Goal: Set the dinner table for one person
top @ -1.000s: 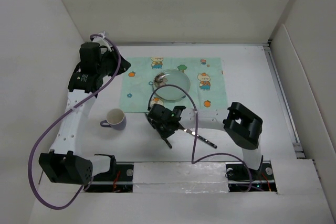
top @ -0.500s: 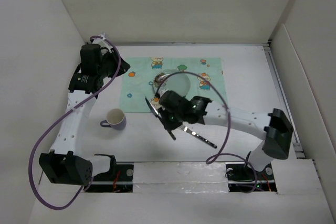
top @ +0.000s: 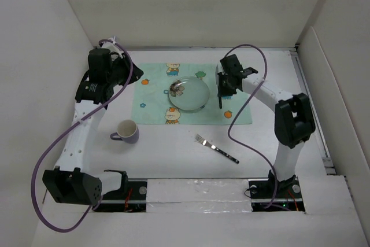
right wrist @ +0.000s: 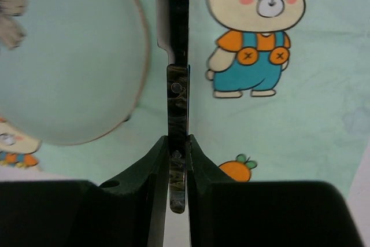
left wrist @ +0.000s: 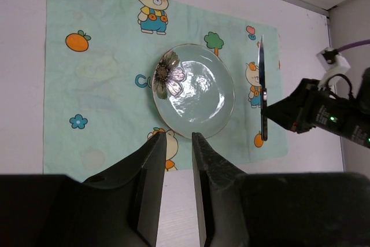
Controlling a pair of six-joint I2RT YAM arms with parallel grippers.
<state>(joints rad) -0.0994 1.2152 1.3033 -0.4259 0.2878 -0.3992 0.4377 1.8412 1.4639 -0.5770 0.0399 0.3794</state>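
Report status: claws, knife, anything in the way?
Right claw shut on knife, over placemat, right of glass plate. Left claw open, empty. Fork and mug off it, nothing in the way.

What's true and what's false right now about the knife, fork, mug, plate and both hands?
The right hand is shut on the dark-handled steel knife. True.
The silver metal fork lies on the mint-green cartoon-print placemat. False: it lies on the white tabletop, nearer the arm bases.
The lavender ceramic mug stands off the placemat. True.
The round clear glass plate sits off the placemat. False: it sits on it.
The left hand holds something. False: it is empty.
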